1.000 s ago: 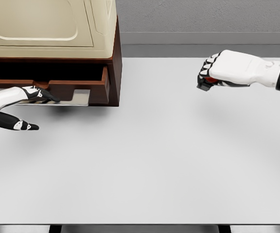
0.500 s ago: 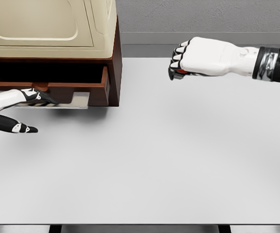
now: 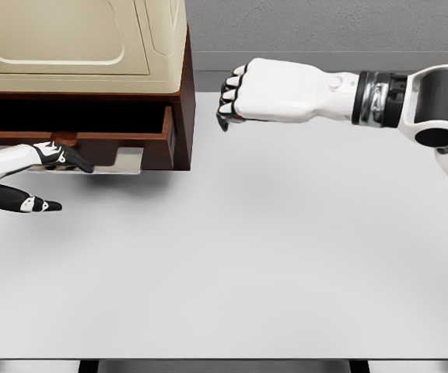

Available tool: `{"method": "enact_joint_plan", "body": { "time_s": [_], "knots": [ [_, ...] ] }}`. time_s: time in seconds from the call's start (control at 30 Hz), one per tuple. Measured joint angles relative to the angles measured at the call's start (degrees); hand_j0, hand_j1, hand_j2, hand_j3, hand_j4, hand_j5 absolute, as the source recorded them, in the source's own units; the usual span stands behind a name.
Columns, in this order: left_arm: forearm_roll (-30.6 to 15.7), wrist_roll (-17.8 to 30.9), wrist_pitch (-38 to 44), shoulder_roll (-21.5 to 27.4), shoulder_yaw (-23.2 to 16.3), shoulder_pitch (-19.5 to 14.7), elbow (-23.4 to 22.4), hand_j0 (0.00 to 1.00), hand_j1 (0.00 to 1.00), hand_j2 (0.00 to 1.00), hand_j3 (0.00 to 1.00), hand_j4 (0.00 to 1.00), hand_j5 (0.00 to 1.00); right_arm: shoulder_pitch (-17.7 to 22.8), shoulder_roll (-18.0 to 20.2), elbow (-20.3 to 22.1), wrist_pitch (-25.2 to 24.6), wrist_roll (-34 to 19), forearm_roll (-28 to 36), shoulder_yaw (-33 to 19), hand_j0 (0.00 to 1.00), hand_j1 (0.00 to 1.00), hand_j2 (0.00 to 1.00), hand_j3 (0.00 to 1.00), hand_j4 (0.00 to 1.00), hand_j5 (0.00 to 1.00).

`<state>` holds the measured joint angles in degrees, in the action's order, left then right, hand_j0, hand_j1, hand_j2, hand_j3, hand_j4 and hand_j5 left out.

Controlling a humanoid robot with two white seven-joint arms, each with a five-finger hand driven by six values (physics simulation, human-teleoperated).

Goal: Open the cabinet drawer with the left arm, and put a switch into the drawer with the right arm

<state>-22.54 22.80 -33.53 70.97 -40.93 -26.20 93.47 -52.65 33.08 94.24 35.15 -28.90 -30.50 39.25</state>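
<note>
Right robot hand (image 3: 243, 93) was fisted, presumably enclosing the unseen switch, near the open drawer (image 3: 76, 128); left robot hand (image 3: 49, 155), fingers relaxed, rested beneath it.

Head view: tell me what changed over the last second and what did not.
The right hand, fingers curled shut, travelled left across the table toward the cabinet, its arm stretching further into view. The red item seen in its grip earlier is now hidden. The left hand stayed by the drawer, which stayed open.

Right hand (image 3: 243, 93) hanging fisted, arm reaching leftward; left hand (image 3: 29, 167) lying low, fingers (image 3: 72, 159) spreading.
</note>
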Motion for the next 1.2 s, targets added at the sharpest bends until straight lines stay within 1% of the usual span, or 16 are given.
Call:
{"method": "enact_joint_plan", "body": {
  "time_s": [0.03, 0.23, 0.3, 0.43, 0.47, 0.77, 1.0, 1.2],
  "knots": [
    [0.01, -0.03, 0.01, 0.02, -0.01, 0.00, 0.03, 0.76, 0.76, 0.76, 0.76, 0.76, 0.76, -0.97, -0.69, -0.24, 0.01, -0.03, -0.29, 0.16, 0.48, 0.48, 0.48, 0.48, 0.48, 0.48],
    [-0.44, 0.00, -0.19, 0.73, -0.10, 0.44, 0.58, 0.75, 0.75, 0.75, 0.75, 0.75, 0.75, -2.99, -5.11, -1.15, 0.04, -0.06, -0.94, 0.75, 0.48, 0.48, 0.48, 0.48, 0.48, 0.48],
    [-0.42, 0.07, -0.21, 0.87, -0.12, 0.44, 0.67, 0.75, 0.75, 0.75, 0.75, 0.75, 0.75, -5.01, -6.51, -2.07, -0.02, -0.05, -0.92, 1.30, 0.48, 0.48, 0.48, 0.48, 0.48, 0.48],
    [-0.25, 0.16, -0.30, 1.07, -0.17, 0.44, 0.82, 0.75, 0.75, 0.75, 0.75, 0.75, 0.75, -5.19, -9.47, -3.62, 0.01, -0.31, -1.89, 2.51, 0.48, 0.48, 0.48, 0.48, 0.48, 0.48],
    [-0.81, 0.00, -0.22, 1.10, -0.10, 0.79, 0.89, 0.75, 0.75, 0.75, 0.75, 0.75, 0.75, -5.27, -9.88, -3.77, 0.02, -0.37, -2.01, 2.72, 0.48, 0.48, 0.48, 0.48, 0.48, 0.48],
    [-1.00, -0.04, -0.28, 1.38, -0.15, 0.88, 1.11, 0.75, 0.75, 0.75, 0.75, 0.75, 0.75, -6.15, -11.77, -4.35, 0.00, -0.76, -2.57, 3.22, 0.48, 0.48, 0.48, 0.48, 0.48, 0.48],
    [-0.60, 0.18, -0.36, 1.98, -0.23, 0.88, 1.61, 0.75, 0.75, 0.75, 0.75, 0.75, 0.75, -6.15, -12.28, -4.35, 0.00, -1.00, -2.98, 3.23, 0.48, 0.48, 0.48, 0.48, 0.48, 0.48],
    [-0.17, 0.36, -0.46, 2.36, -0.31, 0.80, 1.91, 0.75, 0.75, 0.75, 0.75, 0.75, 0.75, -6.07, -14.68, -4.34, 0.00, -1.11, -3.23, 3.29, 0.48, 0.48, 0.48, 0.48, 0.48, 0.48]
  ]
}}
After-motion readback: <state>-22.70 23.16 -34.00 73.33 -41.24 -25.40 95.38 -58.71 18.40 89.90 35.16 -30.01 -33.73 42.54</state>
